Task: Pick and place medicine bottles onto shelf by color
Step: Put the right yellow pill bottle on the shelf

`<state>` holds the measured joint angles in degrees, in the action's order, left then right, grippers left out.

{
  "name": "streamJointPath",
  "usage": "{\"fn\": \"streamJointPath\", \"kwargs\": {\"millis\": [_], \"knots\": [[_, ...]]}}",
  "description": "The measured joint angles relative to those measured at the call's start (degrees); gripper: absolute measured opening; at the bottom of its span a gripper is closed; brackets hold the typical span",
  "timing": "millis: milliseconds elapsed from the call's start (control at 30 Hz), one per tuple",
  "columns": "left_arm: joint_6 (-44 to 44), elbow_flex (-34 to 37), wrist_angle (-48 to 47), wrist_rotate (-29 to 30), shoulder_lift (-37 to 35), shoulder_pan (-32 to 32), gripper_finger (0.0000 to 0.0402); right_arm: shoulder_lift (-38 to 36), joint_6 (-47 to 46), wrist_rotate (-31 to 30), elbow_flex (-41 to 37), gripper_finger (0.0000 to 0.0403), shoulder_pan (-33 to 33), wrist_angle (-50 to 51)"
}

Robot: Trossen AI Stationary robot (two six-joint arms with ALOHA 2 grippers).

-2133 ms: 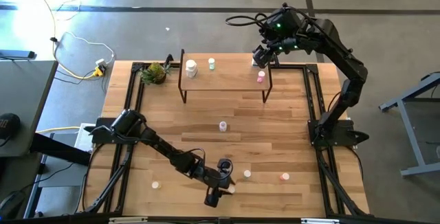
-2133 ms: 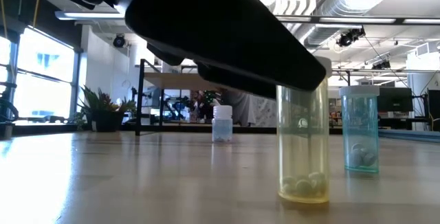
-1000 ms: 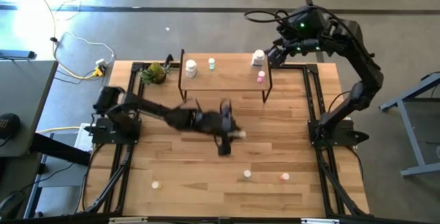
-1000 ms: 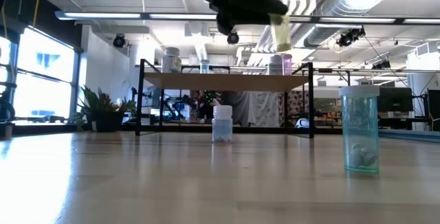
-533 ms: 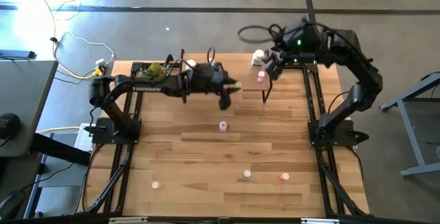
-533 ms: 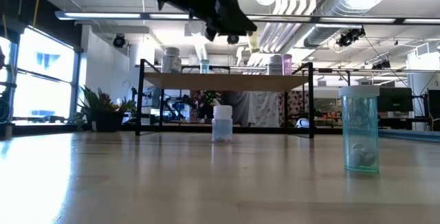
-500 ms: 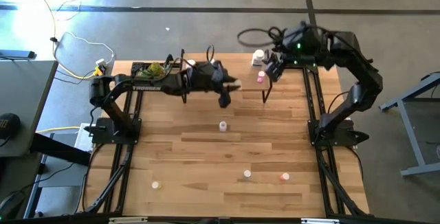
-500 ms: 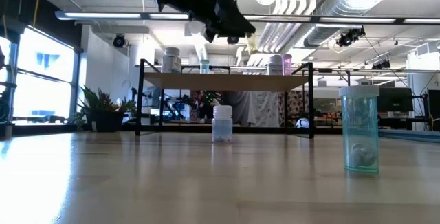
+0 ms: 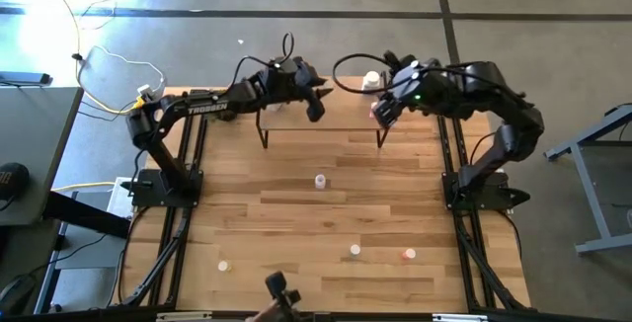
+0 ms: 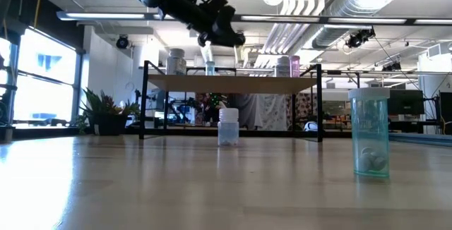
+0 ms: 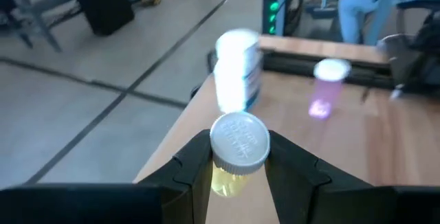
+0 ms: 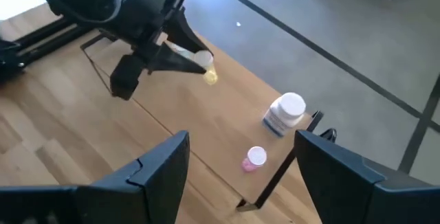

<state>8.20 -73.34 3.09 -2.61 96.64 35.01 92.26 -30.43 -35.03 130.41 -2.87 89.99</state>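
Observation:
My left gripper [image 9: 315, 107] is shut on a yellow bottle with a white cap [image 11: 237, 148], above the left half of the shelf [image 9: 336, 117]. It also shows in the low view [image 10: 214, 41] and the right wrist view [image 12: 199, 60]. My right gripper [image 12: 240, 162] is open and empty above the shelf's right end [image 9: 381, 113]. On the shelf stand a large white bottle [image 9: 371, 81] and a pink one [image 9: 375, 111] at the right, and a white one [image 10: 176, 62] and a pale blue-green one [image 10: 210, 68] at the left. My left gripper pinches the yellow bottle's body just under the white cap [image 11: 225, 177] between its two fingers. The fingers come slanting from the table's left, pointing only a little down. The cap faces back toward the wrist. The bottle is lifted clear, tilted above the shelf top.
Loose bottles stand on the table: a clear-white one [image 9: 320, 181] in the middle, a pale blue one [image 10: 370, 135], one [image 9: 355, 251] and an orange-pink one [image 9: 409, 255] near the front, one [image 9: 224, 264] at front left. A green plant [image 9: 225, 103] sits left of the shelf.
My left gripper has carried the yellow bottle from the table's near edge toward the far edge and up, over the shelf's left half. My right gripper has drawn away from the large white bottle on the shelf's right end, toward the near edge and a little left.

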Motion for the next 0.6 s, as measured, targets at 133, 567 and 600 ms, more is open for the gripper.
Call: {"fn": "streamJointPath", "kwargs": {"millis": [133, 567, 600], "knots": [[-0.4, 0.0, -2.0, -1.3, 0.1, 1.2, 0.0108, 2.4, -1.1, -0.6, 0.0, 0.0254, 0.0, 0.0], [1.4, 0.0, -6.8, -1.4, 0.1, -1.7, 0.0108, 6.4, -0.9, -0.6, 0.0, 0.0254, -0.6, 0.0], [1.4, 0.0, -6.8, -1.5, 0.1, -1.8, 0.0108, 6.4, -1.1, -0.9, 0.0, 0.0254, -0.6, 0.0]]}}
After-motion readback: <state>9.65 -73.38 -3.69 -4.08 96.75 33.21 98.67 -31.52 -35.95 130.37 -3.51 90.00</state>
